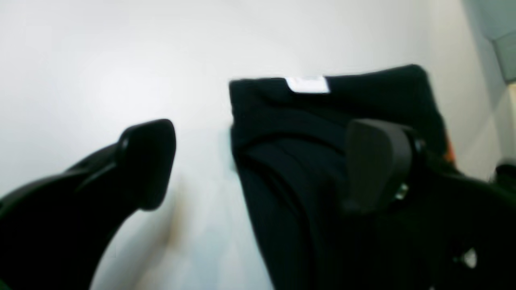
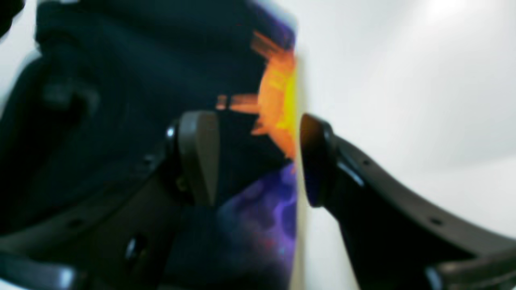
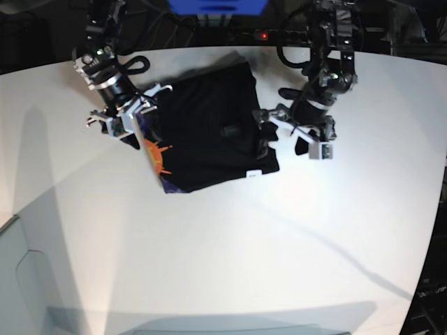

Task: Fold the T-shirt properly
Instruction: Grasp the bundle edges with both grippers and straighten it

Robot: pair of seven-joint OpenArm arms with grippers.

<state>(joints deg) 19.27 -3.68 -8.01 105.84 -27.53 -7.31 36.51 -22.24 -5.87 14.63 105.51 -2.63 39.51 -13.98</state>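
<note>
The black T-shirt (image 3: pixel 209 129) lies folded into a rough rectangle on the white table (image 3: pixel 223 251). Its small white tag (image 1: pixel 308 84) shows at one edge, and the orange sun and purple print (image 2: pixel 278 104) runs along one side (image 3: pixel 157 157). My left gripper (image 1: pixel 262 161) stands wide open at the shirt's side edge (image 3: pixel 285 139). One of its fingers (image 1: pixel 379 161) is over the cloth, the other above bare table. My right gripper (image 2: pixel 258 161) is open astride the printed edge (image 3: pixel 136 125), and nothing is pinched between its pads.
A blue object (image 3: pixel 216 5) and dark cables (image 3: pixel 293 35) sit beyond the table's far edge. The table's right edge (image 3: pixel 436 209) drops to dark floor. A grey surface (image 3: pixel 21 279) lies past the front left corner.
</note>
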